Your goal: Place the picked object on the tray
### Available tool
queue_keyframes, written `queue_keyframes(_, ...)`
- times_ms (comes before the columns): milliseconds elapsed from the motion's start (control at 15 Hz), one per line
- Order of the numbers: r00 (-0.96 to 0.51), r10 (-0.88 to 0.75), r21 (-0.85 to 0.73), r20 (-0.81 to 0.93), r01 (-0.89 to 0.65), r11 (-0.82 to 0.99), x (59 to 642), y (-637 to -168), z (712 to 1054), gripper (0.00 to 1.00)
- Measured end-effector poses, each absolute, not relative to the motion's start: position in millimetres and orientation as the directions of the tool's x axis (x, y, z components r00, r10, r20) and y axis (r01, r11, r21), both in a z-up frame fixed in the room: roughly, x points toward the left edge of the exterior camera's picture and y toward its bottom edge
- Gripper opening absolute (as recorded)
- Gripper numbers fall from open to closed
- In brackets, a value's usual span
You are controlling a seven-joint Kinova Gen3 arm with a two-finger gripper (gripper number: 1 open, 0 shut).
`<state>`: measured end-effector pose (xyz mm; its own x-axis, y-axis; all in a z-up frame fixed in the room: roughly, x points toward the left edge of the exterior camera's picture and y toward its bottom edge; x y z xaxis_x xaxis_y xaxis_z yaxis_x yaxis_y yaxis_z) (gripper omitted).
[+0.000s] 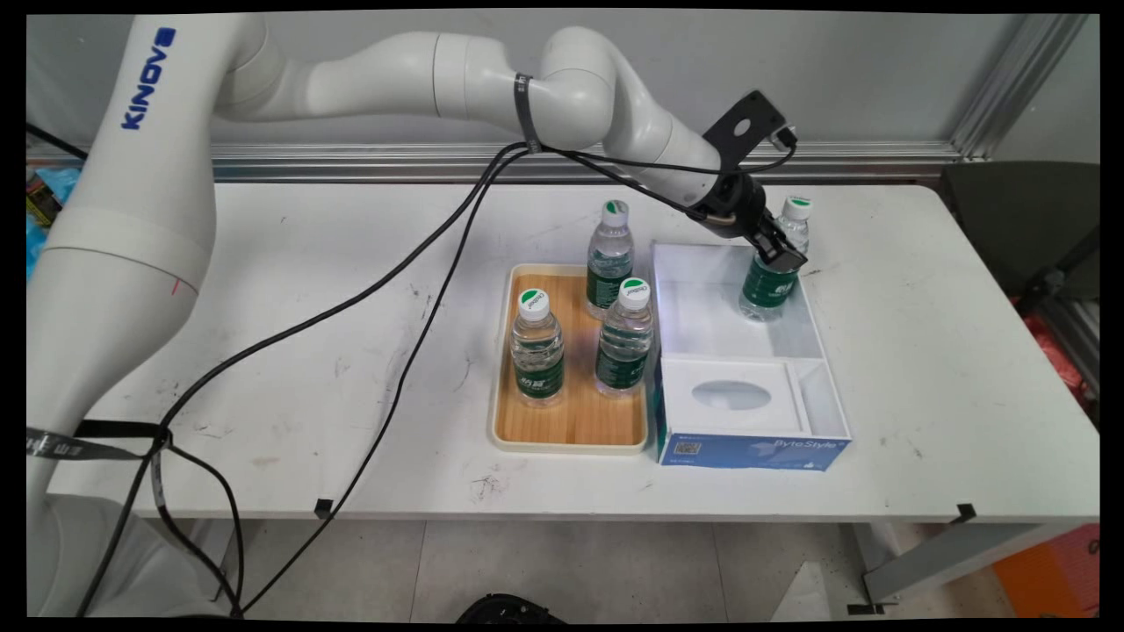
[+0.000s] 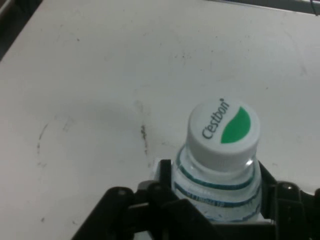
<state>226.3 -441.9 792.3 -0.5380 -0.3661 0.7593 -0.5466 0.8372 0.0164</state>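
Clear water bottle [image 1: 773,281], green label, white Cestbon cap, upright in white box [image 1: 817,351] rear compartment on tabletop [image 1: 351,351]. Claw [image 1: 780,254] clamped round its shoulder, base probably touching box floor.

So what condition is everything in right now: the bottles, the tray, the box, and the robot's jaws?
Gripper: jaws shut on the held bottle.
Held bottle: capped, upright, inside the box's large compartment.
Three tray bottles: capped, upright, untouched.
Wooden tray: flat on the table, carrying those three.
White box: open-topped, beside the tray.
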Motion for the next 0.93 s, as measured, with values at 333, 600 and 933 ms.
queue_keyframes(333,-0.543,-0.352,0.007,0.762,-0.538,0.843,227.0,-438.4,806.4,0.00)
queue_keyframes(600,-0.564,-0.327,-0.023,0.758,-0.524,0.852,228.8,-428.7,835.7,0.00)
queue_keyframes(933,-0.617,-0.318,-0.052,0.719,-0.505,0.862,240.8,-400.8,878.6,0.00)
